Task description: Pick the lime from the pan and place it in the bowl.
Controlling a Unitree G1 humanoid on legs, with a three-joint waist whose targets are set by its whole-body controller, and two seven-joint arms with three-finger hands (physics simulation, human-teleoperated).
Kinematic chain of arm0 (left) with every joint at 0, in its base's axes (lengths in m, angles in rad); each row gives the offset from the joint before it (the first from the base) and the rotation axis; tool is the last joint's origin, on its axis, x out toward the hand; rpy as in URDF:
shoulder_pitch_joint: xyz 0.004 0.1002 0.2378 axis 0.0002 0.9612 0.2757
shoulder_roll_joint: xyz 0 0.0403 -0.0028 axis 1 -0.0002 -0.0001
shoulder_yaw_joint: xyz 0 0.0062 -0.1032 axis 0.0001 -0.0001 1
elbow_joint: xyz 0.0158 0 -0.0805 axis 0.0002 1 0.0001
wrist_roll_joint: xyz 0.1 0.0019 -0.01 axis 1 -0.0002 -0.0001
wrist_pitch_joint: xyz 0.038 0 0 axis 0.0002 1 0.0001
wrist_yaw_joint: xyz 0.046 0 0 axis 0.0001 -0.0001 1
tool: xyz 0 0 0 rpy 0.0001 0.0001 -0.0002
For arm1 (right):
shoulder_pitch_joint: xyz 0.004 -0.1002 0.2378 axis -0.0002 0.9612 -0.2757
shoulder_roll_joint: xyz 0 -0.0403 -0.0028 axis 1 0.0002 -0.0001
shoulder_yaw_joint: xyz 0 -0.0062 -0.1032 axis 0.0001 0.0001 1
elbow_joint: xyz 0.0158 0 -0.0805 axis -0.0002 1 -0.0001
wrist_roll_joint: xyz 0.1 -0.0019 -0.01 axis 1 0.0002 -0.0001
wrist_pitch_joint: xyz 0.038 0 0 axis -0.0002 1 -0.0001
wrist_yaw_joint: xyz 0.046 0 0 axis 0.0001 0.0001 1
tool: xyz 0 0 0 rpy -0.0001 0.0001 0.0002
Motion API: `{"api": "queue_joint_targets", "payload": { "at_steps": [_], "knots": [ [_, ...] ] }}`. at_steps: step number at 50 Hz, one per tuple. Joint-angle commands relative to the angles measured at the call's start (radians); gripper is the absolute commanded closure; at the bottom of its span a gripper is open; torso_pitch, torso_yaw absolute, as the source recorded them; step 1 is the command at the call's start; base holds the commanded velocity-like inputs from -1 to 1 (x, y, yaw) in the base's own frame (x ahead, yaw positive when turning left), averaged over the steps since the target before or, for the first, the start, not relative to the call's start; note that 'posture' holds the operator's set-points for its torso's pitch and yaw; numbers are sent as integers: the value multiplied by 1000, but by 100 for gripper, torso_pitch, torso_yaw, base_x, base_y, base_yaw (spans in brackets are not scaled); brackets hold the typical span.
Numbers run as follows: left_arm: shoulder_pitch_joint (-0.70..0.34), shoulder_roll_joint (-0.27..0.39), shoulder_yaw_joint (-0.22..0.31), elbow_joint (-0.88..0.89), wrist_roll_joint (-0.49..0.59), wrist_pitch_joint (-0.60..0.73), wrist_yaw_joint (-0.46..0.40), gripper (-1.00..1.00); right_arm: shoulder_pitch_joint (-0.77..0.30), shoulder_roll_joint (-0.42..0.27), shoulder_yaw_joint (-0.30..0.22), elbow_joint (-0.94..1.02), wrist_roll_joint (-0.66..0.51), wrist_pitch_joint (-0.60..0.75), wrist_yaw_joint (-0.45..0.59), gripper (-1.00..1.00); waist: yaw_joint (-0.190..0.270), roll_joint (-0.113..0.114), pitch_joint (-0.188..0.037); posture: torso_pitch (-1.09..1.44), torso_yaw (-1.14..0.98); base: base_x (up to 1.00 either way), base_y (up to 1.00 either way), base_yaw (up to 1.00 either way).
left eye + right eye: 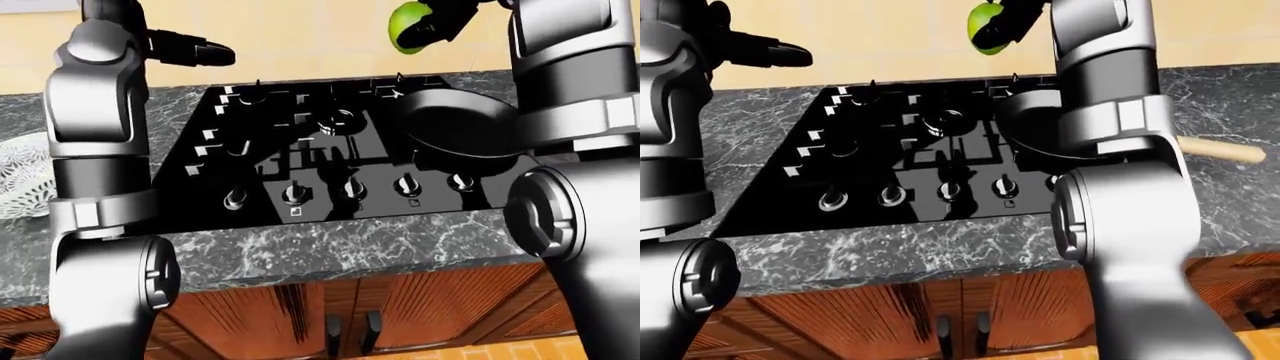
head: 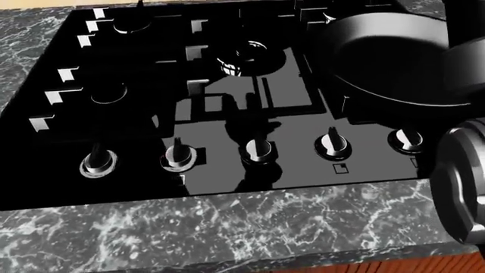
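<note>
My right hand (image 1: pixel 432 26) is shut on the green lime (image 1: pixel 404 27) and holds it high above the stove, at the top of the left-eye view; the lime also shows in the right-eye view (image 1: pixel 983 30). The black pan (image 1: pixel 462 126) sits empty on the stove's right burner, below the lime. A patterned white bowl (image 1: pixel 22 180) stands on the counter at the left edge of the left-eye view. My left hand (image 1: pixel 205 52) hangs over the counter beyond the stove's top-left corner, fingers stretched out, holding nothing.
The black stove (image 2: pixel 227 102) fills the head view, with a row of knobs (image 2: pixel 257 151) along its near side. The pan's wooden handle (image 1: pixel 1223 150) sticks out to the right. Grey marble counter (image 1: pixel 330 251) surrounds the stove; wooden cabinet doors (image 1: pixel 400 307) are below.
</note>
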Motion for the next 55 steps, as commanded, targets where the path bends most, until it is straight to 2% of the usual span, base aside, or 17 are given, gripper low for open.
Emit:
{"api": "queue_joint_targets", "payload": {
  "at_steps": [1, 2, 4, 10, 13, 15, 17, 29, 32, 33, 35, 42, 44, 46, 47, 49, 55],
  "knots": [
    [-36, 6, -1, -28, 2, -33, 3, -100, -35, -12, -8, -24, -2, -14, -14, 100, 0, -26, -37, 0, 0, -2, 27, 0],
    [-37, 6, -1, -26, 2, -34, 4, -100, -35, -12, -8, -23, -2, -15, -15, 100, -3, 13, -24, 0, 0, -2, 26, 0],
    [-37, 6, -1, -24, 3, -36, 4, -100, -36, -13, -8, -22, -2, -16, -14, 100, 7, 1, -41, 0, 0, -2, 26, 0],
    [-43, 5, -3, -29, 4, -28, 3, -100, -39, -16, -8, -27, -4, -13, -10, 100, 18, 50, -24, 0, 0, -2, 25, 0],
    [-40, 5, -2, -37, 4, -22, 1, -100, -39, -15, -8, -32, -5, -10, -7, 100, 9, 110, -22, 0, 0, -2, 25, 0],
    [-39, 5, -1, -39, 4, -22, 1, -100, -36, -16, -9, -38, -5, -8, -6, 100, -7, 159, -46, 0, 0, -2, 25, 0],
    [-40, 7, 0, -39, 4, -21, 0, -100, -34, -17, -9, -44, -6, -3, -3, 100, -2, 145, -22, 0, 0, -2, 24, 0],
    [-38, 10, 1, -44, 4, -18, 0, -100, -35, -16, -8, -42, -9, -4, 0, 100, -4, 46, -25, 0, 0, -2, 21, 0],
    [-37, 10, 1, -47, 4, -17, 0, -100, -35, -15, -9, -41, -8, -6, 0, 100, 1, -25, -38, 0, 0, -2, 18, 0],
    [-36, 10, 2, -47, 3, -17, 0, -100, -34, -15, -9, -42, -8, -6, 0, 100, 0, 16, -27, 0, 0, -2, 19, 0],
    [-39, 10, 1, -49, 3, -14, 0, -100, -37, -15, -9, -44, -9, -3, 2, 100, 9, 2, -39, 0, 0, -2, 19, 0],
    [-42, 13, 2, -50, 3, -11, -2, -100, -40, -13, -8, -39, -10, -6, 0, 100, 19, 62, -21, 0, 0, -2, 18, 0],
    [-44, 12, 1, -48, 3, -11, -2, -100, -42, -13, -8, -37, -10, -5, 1, 100, 12, 100, -20, 0, 0, -1, 18, 0],
    [-45, 12, 0, -47, 4, -11, -2, -100, -47, -14, -9, -41, -10, -1, 4, 100, 4, 171, -35, 0, 0, -2, 18, 0],
    [-44, 11, 0, -48, 4, -11, -2, -100, -45, -15, -8, -43, -11, -1, 5, 100, 5, 128, -29, 0, 0, -2, 20, 0],
    [-43, 10, 0, -49, 4, -10, -2, -100, -38, -14, -7, -48, -12, 0, 6, 100, 2, 138, -25, 0, 0, -1, 19, 0],
    [-44, 5, -2, -46, 4, -12, 0, -100, -31, -13, -8, -48, -12, -3, 4, 100, -2, 84, -20, 0, 0, -2, 18, 0]
  ]
}}
